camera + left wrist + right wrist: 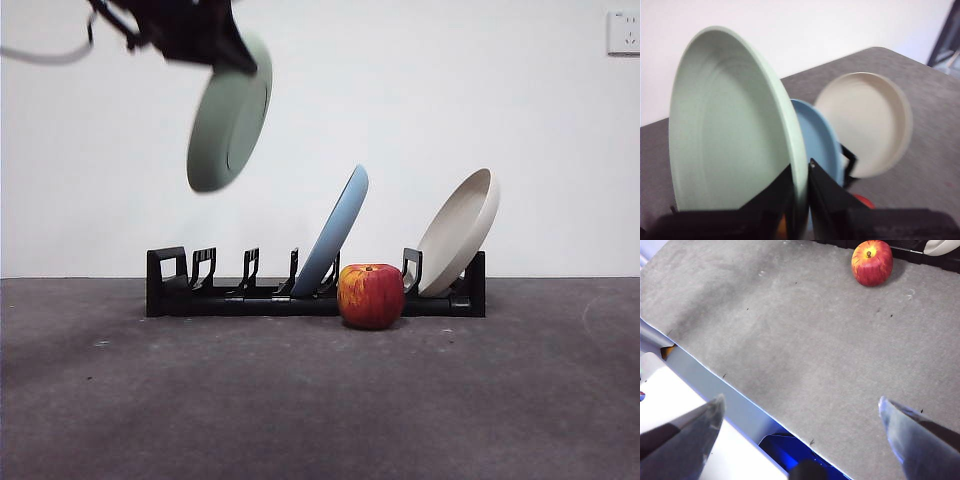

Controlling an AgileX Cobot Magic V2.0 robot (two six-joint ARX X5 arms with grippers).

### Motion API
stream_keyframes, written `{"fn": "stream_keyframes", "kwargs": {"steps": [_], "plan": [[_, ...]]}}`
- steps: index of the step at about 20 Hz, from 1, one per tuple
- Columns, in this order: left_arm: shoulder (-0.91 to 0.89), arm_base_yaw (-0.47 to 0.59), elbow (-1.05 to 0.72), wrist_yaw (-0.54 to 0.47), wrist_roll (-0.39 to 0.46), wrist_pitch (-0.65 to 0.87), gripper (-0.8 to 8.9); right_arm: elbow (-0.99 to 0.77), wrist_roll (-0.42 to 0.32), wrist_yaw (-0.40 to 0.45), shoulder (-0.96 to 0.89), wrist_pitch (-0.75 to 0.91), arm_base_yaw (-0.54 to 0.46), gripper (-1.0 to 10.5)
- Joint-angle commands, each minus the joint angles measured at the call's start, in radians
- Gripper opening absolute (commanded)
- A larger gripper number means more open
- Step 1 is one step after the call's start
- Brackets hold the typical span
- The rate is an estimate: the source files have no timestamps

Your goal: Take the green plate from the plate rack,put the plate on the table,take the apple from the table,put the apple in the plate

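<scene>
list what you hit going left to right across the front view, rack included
left gripper holding the green plate up high → left end of the plate rack → light blue plate → apple → beige plate

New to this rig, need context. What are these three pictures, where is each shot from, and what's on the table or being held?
It is a two-armed robot at a table. The front view looks level across it; the other two come from a camera on each wrist.

The left gripper is shut on the rim of the green plate, held in the air above the rack. A blue plate and a beige plate lean in the rack. The apple sits on the table in front of it.

The right gripper waits open near the table's edge, holding nothing.
</scene>
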Motion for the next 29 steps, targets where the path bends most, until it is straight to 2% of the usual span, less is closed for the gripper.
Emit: {"fn": "stream_keyframes", "kwargs": {"steps": [1,5,9,13,15,18,24,29], "plan": [[-0.100,-0.044,0.001,-0.029,0.058,-0.108,-0.08,0.003,0.006,-0.002,-0.001,0.005,0.003,7.2],[-0.222,-0.182,0.001,-0.249,0.164,-0.338,-0.08,0.003,0.010,-0.002,-0.001,0.004,0.003,7.2],[-0.224,-0.346,0.000,-0.436,0.236,-0.599,-0.06,0.003,0.015,-0.002,-0.001,0.004,0.003,7.2],[-0.175,-0.514,-0.011,-0.605,0.241,-0.669,-0.05,0.003,0.016,-0.002,-0.001,0.004,0.003,7.2],[-0.146,-0.579,-0.047,-0.639,0.240,-0.667,-0.05,0.003,0.019,-0.003,-0.001,0.004,0.003,7.2],[-0.096,-0.648,-0.159,-0.693,0.240,-0.587,-0.05,0.003,0.025,-0.003,-0.001,0.004,0.003,7.2],[0.031,-0.701,-0.342,-0.777,0.268,-0.356,-0.06,0.003,0.026,-0.003,-0.001,0.004,0.003,7.2],[0.181,-0.721,-0.391,-0.840,0.270,-0.230,-0.06,0.003,0.026,-0.003,-0.001,0.004,0.003,7.2]]}}
